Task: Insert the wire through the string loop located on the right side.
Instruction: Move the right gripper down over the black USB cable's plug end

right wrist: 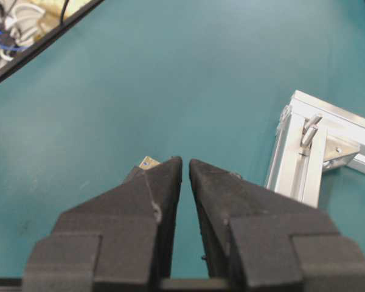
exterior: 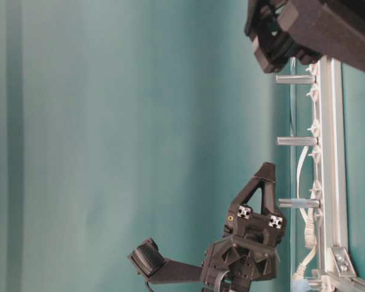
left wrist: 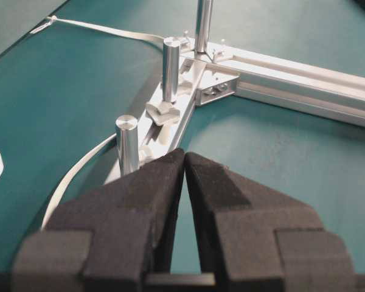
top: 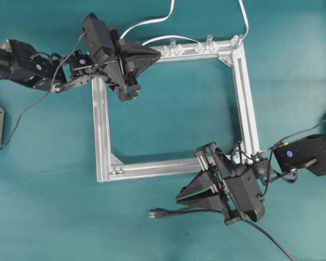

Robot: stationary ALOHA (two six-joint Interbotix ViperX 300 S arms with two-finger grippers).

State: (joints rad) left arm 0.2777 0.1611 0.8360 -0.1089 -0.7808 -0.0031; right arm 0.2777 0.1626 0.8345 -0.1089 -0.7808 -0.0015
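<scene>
**Both grippers pinched shut, wire lying loose on desk**

Left: left gripper sits over the upper-left corner of the square aluminium frame, pointing along the top rail. Left wrist view: fingers clenched, tips meeting, nothing between them. Ahead of them on the rail stand three upright metal pegs with clear plastic clips at their bases. White flat cables run off the top rail across the teal desk.

Centre: the frame encloses only bare desk. No containers on the desk.

Lower centre: the wire lies on the desk outside the frame's bottom rail, silver plug at its left end. It runs right, passing under the right gripper, then off toward the lower right edge.

Right: right gripper hangs just below the bottom rail near the frame's lower-right corner, pointing left. Right wrist view: fingers clenched, a sliver of gap, grasping nothing; the plug tip peeks past the left finger.

String loop: a small dark loop near the frame's lower-right corner, too small to confirm.
</scene>
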